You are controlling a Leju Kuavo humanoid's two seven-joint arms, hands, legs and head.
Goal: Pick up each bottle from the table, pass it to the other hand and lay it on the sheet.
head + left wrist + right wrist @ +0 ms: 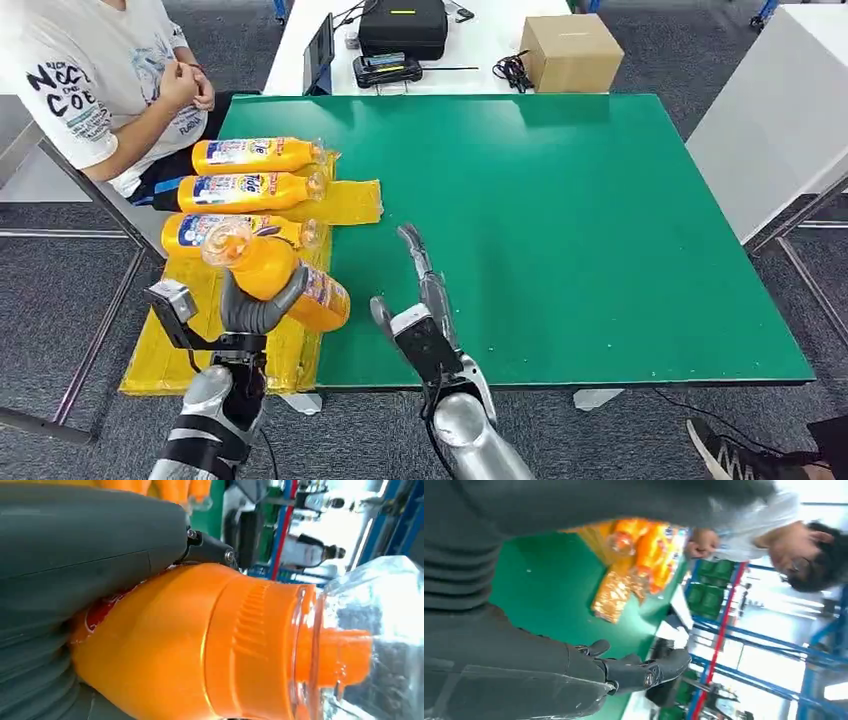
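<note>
Gripping: left hand (pixel 252 312) has its fingers (pixel 287 290) wrapped round the held bottle (pixel 285 275), lower left of the head frame, above the sheet's near half
Left fingers: closed on the bottle body, thumb side and dark fingers either side of it
Held bottle axis: runs diagonal, clear cap end toward the upper left, base toward the lower right, tilted rather than flat
Left wrist close-up: shows stuff the head view can't, like the ribbed orange collar and the see-through cap (pixel 372 645) over an orange spout; also the red bit of label right by the grey thumb
Right hand (pixel 425 300): fingers straight and spread, holding nothing, over the green table (pixel 560 200) just right of the bottle
Right wrist view: dark fingers (pixel 644 672) stretched out over the green top, and it catches the laid bottles and sheet from the right side
Laid bottles (pixel 250 190): three of them on the yellow sheet (pixel 355 202), upper left of the frame, stacked as parallel rows, long axes roughly left-right, cap ends pointing right
Sheet: crinkly yellow, along the table's left edge
Person (pixel 95 75): sitting at the upper left, white printed t-shirt, hands together
Behind the table: white desk with a black case (pixel 403 25) and a cardboard box (pixel 570 52), top middle of the frame
</note>
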